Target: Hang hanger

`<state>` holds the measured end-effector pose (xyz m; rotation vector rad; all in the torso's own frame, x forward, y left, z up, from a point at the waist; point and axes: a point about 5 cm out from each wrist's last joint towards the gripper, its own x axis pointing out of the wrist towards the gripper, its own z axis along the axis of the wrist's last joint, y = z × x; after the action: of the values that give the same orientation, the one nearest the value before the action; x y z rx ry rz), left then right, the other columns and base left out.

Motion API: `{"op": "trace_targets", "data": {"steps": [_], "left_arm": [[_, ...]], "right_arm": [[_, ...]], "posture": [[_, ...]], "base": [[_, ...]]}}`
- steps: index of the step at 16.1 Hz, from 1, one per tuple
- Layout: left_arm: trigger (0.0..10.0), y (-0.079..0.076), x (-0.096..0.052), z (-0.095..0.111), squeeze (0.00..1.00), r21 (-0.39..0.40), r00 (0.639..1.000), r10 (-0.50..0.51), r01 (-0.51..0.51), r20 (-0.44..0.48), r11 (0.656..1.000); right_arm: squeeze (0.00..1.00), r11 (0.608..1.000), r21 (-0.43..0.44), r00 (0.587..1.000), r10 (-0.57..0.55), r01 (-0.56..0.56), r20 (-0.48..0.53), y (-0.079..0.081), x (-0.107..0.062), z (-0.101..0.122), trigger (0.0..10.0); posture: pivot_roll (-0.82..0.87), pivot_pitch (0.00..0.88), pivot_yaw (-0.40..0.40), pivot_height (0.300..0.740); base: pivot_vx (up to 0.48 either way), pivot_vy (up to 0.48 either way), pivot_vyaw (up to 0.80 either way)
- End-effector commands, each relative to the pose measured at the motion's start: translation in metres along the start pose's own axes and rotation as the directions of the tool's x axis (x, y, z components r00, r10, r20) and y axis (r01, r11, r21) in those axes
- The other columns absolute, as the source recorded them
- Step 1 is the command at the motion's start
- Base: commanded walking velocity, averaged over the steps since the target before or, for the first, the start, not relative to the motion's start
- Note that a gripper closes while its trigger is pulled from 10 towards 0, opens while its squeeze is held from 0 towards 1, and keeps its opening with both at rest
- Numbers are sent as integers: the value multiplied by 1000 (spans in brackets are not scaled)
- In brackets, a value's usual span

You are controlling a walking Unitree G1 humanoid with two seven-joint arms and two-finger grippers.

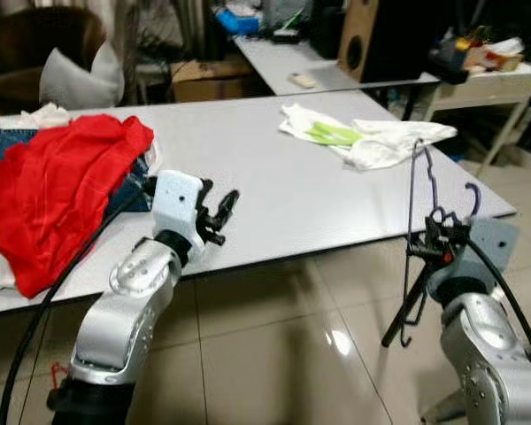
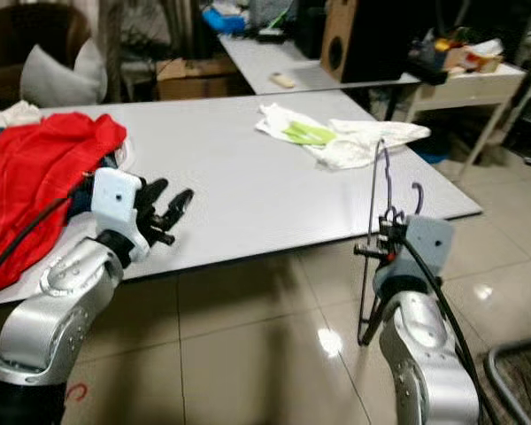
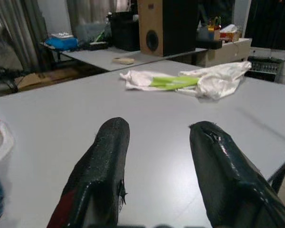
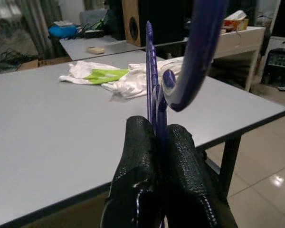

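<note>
Your right gripper (image 1: 435, 237) is clamped tight on the purple hanger (image 1: 418, 239) near its neck, holding it upright just off the near right corner of the grey table (image 1: 274, 190), while your left gripper (image 1: 219, 212) hovers over the table's near edge with its fingers spread and nothing between them. The hanger looks light, thin and stiff, probably slick, so it may pivot in a narrow pinch; keep hold close under the hook. Room is open over the floor beside the table, but mind its edge and the white cloth (image 1: 372, 137) lying further in.
</note>
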<state>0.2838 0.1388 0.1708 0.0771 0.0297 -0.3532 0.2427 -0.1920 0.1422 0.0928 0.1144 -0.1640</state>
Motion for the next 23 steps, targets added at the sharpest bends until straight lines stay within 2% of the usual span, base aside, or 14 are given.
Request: {"op": "trace_targets", "data": {"steps": [1, 5, 9, 14, 23], "left_arm": [[10000, 6, -3, -3, 0, 10, 999, 37, -36, -22, 999], [10000, 9, -9, -8, 0, 1, 999, 32, -32, -35, 999], [10000, 7, -10, -10, 0, 0, 999, 35, -35, -36, 999], [10000, 5, -6, -7, 0, -7, 1000, 19, -19, -25, 1000], [10000, 6, 1, -8, 0, -1, 999, 40, -40, -18, 999]], "right_arm": [[0, 999, -14, 999, 36, -37, -26, 6, 3, -2, 10000], [0, 994, -61, 995, 89, -92, -44, 10, 3, -5, 10000], [0, 993, -15, 992, 116, -117, -45, 14, 5, -3, 10000], [0, 994, -30, 993, 108, -110, -36, 11, 10, 0, 10000], [0, 991, -73, 994, 109, -110, -19, 5, 8, 4, 10000]], "posture": [[-131, 0, -31, 740], [-123, 0, -48, 740], [-118, 0, -62, 740], [-124, 0, -56, 740], [-161, 0, -43, 740]], "base": [[0, 0, 0], [0, 0, 0], [0, 0, 0], [262, 0, -521], [270, 0, 0]]}}
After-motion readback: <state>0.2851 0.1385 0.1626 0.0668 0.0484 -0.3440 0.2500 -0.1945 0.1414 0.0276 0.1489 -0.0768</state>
